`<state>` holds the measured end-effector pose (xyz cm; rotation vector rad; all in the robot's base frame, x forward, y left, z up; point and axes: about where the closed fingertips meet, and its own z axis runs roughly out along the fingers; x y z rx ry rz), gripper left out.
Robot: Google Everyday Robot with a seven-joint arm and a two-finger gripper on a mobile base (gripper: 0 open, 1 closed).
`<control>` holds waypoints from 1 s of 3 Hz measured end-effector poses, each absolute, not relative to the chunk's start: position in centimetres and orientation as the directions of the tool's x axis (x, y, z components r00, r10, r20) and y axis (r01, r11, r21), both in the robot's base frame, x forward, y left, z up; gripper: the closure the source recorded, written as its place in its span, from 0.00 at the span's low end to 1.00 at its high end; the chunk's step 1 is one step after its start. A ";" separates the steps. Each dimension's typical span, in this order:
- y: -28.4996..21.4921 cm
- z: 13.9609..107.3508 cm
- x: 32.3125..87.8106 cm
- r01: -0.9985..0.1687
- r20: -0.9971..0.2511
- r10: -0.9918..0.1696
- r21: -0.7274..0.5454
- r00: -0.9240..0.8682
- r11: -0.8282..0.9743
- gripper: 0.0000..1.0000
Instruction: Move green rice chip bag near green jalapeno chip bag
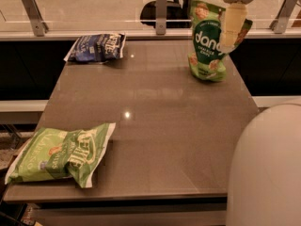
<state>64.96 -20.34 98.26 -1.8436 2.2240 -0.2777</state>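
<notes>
While gripper [230,34] overlaps its top, glossy green rice chip bag [205,55] stands.

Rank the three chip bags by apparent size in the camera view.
1. green jalapeno chip bag, largest, but nearest the camera
2. green rice chip bag, gripper at its upper right
3. blue chip bag

Single camera view: high oblique, looking down over the table.
The table [155,107] is viewed at close range from above its near edge, facing the far rail [161,13]. The robot's pale shell [268,173] is caught at bottom right. The gripper [229,40] is seen at top right, at the green rice chip bag [206,51].
</notes>
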 end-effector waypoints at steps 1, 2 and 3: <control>-20.9 96.3 65.7 -0.942 -0.057 -0.979 -0.268 -0.194 0.203 0.00; -21.7 95.1 66.6 -0.946 -0.073 -0.981 -0.261 -0.181 0.194 0.00; -21.4 95.1 67.5 -0.938 -0.083 -0.981 -0.287 -0.176 0.193 0.17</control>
